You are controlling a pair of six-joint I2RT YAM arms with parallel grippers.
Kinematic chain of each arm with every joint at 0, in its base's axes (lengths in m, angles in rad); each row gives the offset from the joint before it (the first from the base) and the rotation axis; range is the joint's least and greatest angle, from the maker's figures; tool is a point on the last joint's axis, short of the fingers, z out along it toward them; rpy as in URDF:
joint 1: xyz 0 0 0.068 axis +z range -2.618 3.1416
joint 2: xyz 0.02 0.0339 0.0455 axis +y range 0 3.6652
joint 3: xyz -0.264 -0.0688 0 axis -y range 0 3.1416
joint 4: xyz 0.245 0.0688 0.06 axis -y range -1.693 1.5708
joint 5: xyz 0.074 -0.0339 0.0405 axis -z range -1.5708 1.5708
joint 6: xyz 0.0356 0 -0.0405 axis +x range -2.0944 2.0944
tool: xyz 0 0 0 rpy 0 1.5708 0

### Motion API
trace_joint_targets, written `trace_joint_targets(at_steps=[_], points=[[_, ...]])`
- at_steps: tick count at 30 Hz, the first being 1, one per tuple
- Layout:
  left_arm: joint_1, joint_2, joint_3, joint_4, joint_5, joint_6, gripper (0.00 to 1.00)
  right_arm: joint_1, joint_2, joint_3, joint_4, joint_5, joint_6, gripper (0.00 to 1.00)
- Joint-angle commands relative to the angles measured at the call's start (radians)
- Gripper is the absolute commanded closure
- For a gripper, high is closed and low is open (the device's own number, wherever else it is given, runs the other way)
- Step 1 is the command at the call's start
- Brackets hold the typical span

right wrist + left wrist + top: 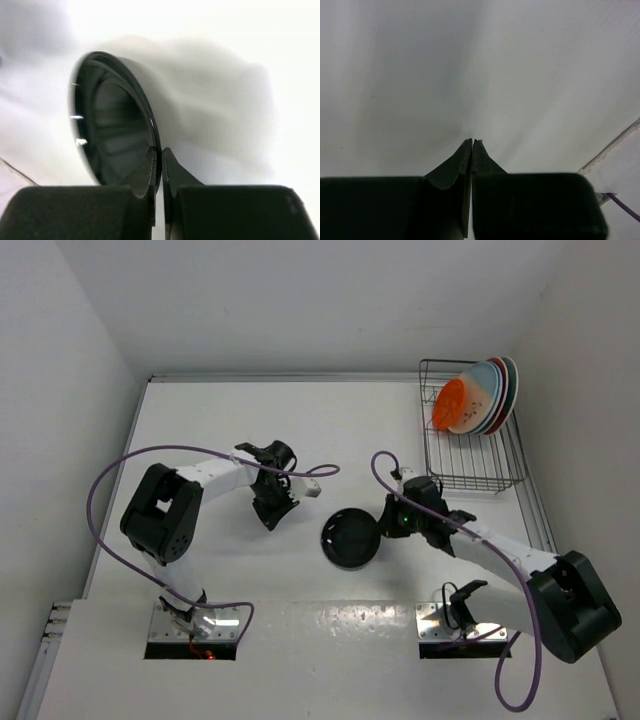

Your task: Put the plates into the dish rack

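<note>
White table (250,580) bears the black plate (349,539), rim pinched in right claw (158,151).

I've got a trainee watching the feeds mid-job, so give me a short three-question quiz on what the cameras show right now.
1. True or false: the left gripper is shut and holds nothing.
2. The right gripper is shut on: A the rim of the small glossy black round plate; B a purple cable; C nothing.
3. Fill in: the small plain orange round plate leans inside the ____.
Key: 1 true. 2 A. 3 the rectangular dark grey wire dish rack.
</note>
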Motion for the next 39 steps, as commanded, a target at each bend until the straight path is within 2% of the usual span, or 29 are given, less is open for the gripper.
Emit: trace_joint_targets(at_steps=[1, 5, 6, 9, 10, 11, 15, 17, 18, 20, 21, 23, 24, 31, 39], points=[[0.009, -0.040, 0.000, 0.024, -0.036, -0.027, 0.91, -0.004, -0.052, 0.155, -0.002, 0.068, -0.084, 1.00], [0.055, -0.040, 0.021, 0.044, -0.036, -0.061, 0.91, -0.068, -0.017, 0.329, -0.033, 0.096, -0.157, 1.00], [0.069, -0.031, 0.031, 0.044, -0.049, -0.070, 0.91, -0.097, 0.026, 0.421, -0.077, 0.096, -0.187, 1.00], [0.079, -0.008, 0.031, 0.054, -0.082, -0.081, 0.91, -0.145, 0.106, 0.518, -0.151, 0.148, -0.269, 1.00], [0.080, -0.007, 0.031, 0.054, -0.095, -0.091, 0.91, -0.180, 0.141, 0.632, -0.181, 0.177, -0.285, 1.00], [0.089, -0.007, 0.031, 0.054, -0.095, -0.091, 0.91, -0.193, 0.179, 0.668, -0.201, 0.197, -0.300, 1.00], [0.098, 0.003, 0.031, 0.054, -0.095, -0.091, 0.91, -0.262, 0.295, 0.935, -0.226, 0.510, -0.400, 1.00], [0.122, 0.003, 0.031, 0.054, -0.104, -0.091, 0.91, -0.305, 0.370, 1.045, -0.178, 0.598, -0.446, 1.00], [0.122, 0.012, 0.031, 0.063, -0.104, -0.091, 0.91, -0.315, 0.385, 1.063, -0.157, 0.710, -0.464, 1.00], [0.155, 0.013, 0.031, 0.063, -0.104, -0.091, 0.91, -0.343, 0.462, 1.116, -0.052, 0.813, -0.573, 1.00], [0.155, 0.022, 0.040, 0.063, -0.113, -0.091, 0.91, -0.354, 0.497, 1.127, -0.026, 0.856, -0.663, 1.00], [0.190, 0.022, 0.040, 0.063, -0.113, -0.101, 0.91, -0.374, 0.532, 1.153, 0.025, 0.885, -0.710, 1.00], [0.199, 0.031, 0.040, 0.063, -0.113, -0.101, 0.91, -0.377, 0.580, 1.169, 0.089, 0.887, -0.722, 1.00], [0.233, 0.075, 0.058, 0.044, -0.095, -0.101, 0.91, -0.423, 0.709, 1.201, 0.165, 0.887, -0.790, 1.00], [0.253, 0.118, 0.110, 0.014, -0.053, -0.101, 0.91, -0.423, 0.792, 1.200, 0.188, 0.899, -0.785, 1.00]])
